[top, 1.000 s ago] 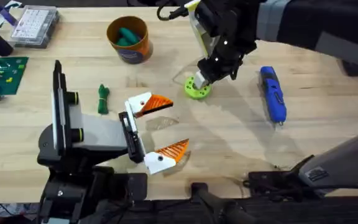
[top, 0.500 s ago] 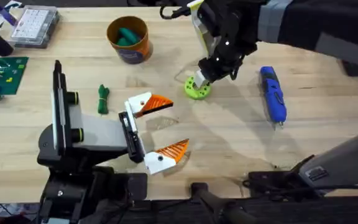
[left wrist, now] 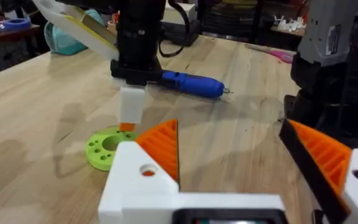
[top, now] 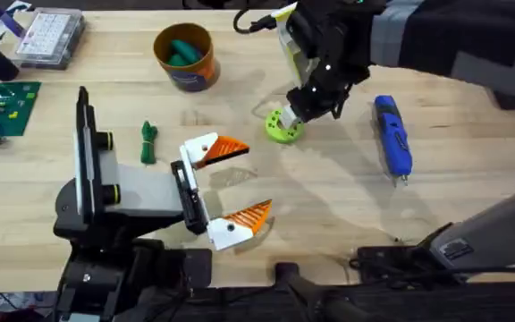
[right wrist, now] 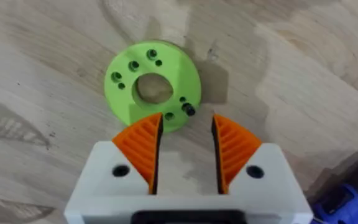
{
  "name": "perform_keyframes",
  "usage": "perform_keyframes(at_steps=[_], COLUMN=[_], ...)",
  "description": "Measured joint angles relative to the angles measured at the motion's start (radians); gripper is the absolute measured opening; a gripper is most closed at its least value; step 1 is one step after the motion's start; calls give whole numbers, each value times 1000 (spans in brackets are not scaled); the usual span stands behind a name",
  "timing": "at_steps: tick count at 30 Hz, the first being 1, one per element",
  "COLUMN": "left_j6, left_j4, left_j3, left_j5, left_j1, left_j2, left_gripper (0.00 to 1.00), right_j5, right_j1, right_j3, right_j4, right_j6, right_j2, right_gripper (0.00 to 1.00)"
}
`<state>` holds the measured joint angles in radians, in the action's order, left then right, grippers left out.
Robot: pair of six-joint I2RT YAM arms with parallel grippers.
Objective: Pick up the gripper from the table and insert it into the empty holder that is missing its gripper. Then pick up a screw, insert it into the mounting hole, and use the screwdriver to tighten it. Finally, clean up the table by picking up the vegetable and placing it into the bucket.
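Right hand [right wrist: 184, 149] hovers over the lime disc [right wrist: 152, 86], which lies flat on the tabletop [top: 329, 192]. Pads parted narrowly, nothing between them. A small dark screw [right wrist: 189, 110] sits in the disc's rim, just ahead of the fingertip gap and centred between the two pads. My read: screw pickup step. The move hinges on that alignment: the hand needs to keep the gap centred side to side on the screw head, going straight down. Can't tell if the screw stands upright or is tilted.

Left hand [top: 226, 190] is held sideways well above the tabletop by the holder [top: 119, 192], pads spread wide, empty. It's well apart from the disc, so the right arm is clearly the nearer one.

Screwdriver [top: 392, 136] lies on the tabletop beyond the disc on the right arm's side, long axis running roughly away from the bases, tip toward them. Vegetable [top: 148, 141] lies between holder and bucket [top: 186, 55], near the holder. Bucket stands upright at the far side with teal pieces inside.

Risk: pads nudge the disc and it slides.
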<state>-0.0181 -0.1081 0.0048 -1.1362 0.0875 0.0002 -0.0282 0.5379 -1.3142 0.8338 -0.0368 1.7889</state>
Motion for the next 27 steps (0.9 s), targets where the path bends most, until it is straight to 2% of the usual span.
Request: perform_keyframes(at_steps=[13,27], left_j6=[0,0], left_j4=[0,0], left_j3=[0,0], left_j5=[0,0], left_j1=[0,0], left_j2=[0,0], left_gripper=[986,986], right_j5=[4,3], right_j1=[-2,-3], right_j3=[1,1], right_j4=[-19,-24], right_j6=[0,0], right_j2=[52,52], right_gripper=[470,470])
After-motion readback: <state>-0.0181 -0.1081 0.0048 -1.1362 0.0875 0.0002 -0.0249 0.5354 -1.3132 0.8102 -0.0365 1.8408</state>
